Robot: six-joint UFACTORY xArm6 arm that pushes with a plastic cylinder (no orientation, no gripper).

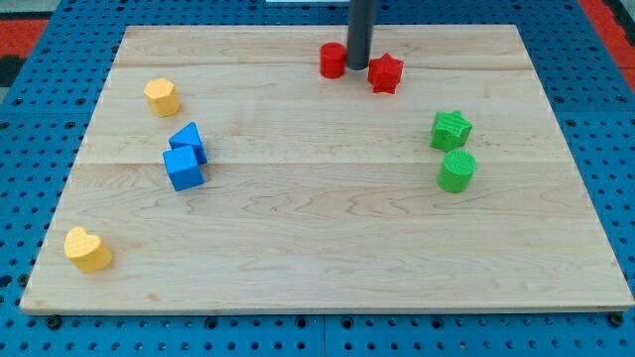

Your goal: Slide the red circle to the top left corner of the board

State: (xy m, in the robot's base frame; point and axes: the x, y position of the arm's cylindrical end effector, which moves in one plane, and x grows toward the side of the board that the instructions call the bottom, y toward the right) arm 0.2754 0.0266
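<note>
The red circle stands near the board's top edge, a little right of centre. My tip rests on the board just right of it, between it and the red star. The rod comes down from the view's top. The tip seems to touch or nearly touch the red circle's right side. The wooden board's top left corner lies far to the view's left of the circle.
A yellow hexagon-like block sits at the upper left. Two blue blocks touch each other left of centre. A yellow heart lies at the bottom left. A green star and a green cylinder stand at the right.
</note>
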